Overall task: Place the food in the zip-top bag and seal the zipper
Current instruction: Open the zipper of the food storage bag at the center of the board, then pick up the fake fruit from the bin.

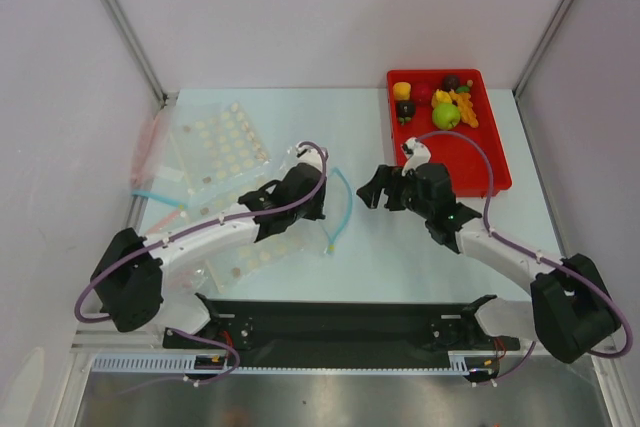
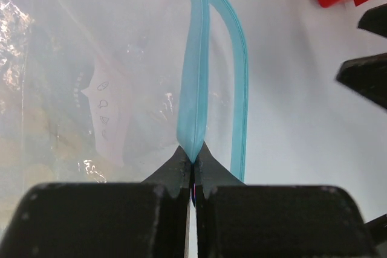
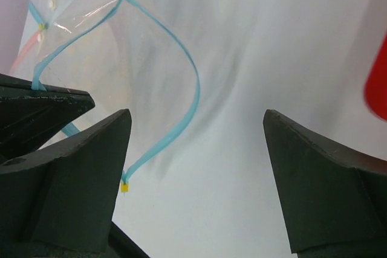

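From above, the left gripper is clamped on the near-left side of the zipper, the light-blue strip that bows open toward the right at the mouth of the zip-top bag. The bag lies on the table left of centre, partly under the left arm. The right gripper hangs just right of the mouth, jaws spread wide and holding nothing. The food stays in the far end of the red tray at far right: a green apple, an orange bunch, dark purple balls and a yellow piece. Clear bags with pink strips lie at far left. The left wrist view shows both fingertips pressed together on one lip of the strip, the other lip curving apart to its right. In the right wrist view the open fingers frame bare table, with the strip's loop ahead and left, ending in a small yellow tab.
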Tool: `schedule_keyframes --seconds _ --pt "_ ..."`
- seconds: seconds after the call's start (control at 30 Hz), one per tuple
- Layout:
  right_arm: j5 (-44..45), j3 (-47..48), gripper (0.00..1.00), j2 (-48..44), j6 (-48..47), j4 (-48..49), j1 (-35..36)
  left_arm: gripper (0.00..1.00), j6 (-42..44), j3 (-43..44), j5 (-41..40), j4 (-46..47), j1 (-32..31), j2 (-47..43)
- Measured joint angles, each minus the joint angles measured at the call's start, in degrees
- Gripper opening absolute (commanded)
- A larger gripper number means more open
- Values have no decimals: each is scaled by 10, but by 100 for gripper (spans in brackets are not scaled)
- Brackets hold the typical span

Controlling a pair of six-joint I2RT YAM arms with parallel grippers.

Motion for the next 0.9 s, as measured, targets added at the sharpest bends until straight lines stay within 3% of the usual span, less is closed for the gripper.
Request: schedule_keyframes --seconds 0.17,0.3,0.53,0.9 --pt "38 -2 98 -56 0 -11 -38 0 -4 -15 0 21 3 -22" --pt "87 30 99 -46 2 -31 -91 0 -5 -29 14 42 3 -30" --pt "163 203 100 90 14 -87 -219 0 -5 -67 24 61 3 -72" --pt "292 430 100 322 19 -175 -246 0 -5 -68 21 63 3 -82"
